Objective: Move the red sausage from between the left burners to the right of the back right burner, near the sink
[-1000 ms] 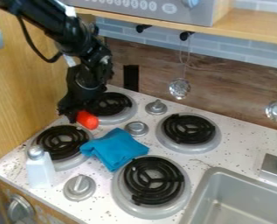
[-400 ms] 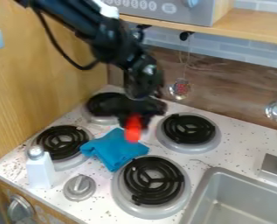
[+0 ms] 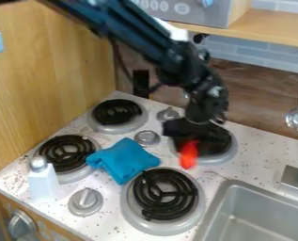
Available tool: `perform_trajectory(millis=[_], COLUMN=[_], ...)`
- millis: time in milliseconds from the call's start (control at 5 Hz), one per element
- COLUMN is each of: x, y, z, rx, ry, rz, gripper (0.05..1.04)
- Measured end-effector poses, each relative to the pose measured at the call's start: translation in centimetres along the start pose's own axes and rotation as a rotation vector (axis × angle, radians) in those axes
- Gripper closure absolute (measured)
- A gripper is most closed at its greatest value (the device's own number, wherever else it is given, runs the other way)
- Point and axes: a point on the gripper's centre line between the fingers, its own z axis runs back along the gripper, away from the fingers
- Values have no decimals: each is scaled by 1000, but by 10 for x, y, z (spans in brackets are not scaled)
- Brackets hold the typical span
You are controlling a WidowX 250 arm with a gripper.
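Between gripper (image 3: 186, 147) fingertips, red object (image 3: 189, 155).

Blur smears your black two-finger gripper (image 3: 190, 141) and the small red object (image 3: 189, 156) in it, whose exact shape you can't make out. The gripper partly hides a round black coil burner (image 3: 223, 158); the picture's edge crops your grey sink (image 3: 232, 185).

The cloth (image 3: 124, 160) is blue, the blurred object (image 3: 189, 154) in the black tool (image 3: 187, 141) red, the counter (image 3: 122, 227) white with dark speckles, the burner coils (image 3: 165, 194) black, the sink (image 3: 264, 212) grey.
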Motion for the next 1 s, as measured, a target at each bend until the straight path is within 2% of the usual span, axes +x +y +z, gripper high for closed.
perform_trajectory(millis=[200, 400, 600, 800, 1000], x=[4, 8, 14, 21, 25], y=[-15, -30, -47, -65, -75], z=[-12, -25, -38, -40, -43], rx=[-32, -82, -151, -200, -218], ry=[15, 7, -22, -66, -79], rz=[-46, -130, -216, -286, -302], gripper=[530, 530, 529, 532, 486])
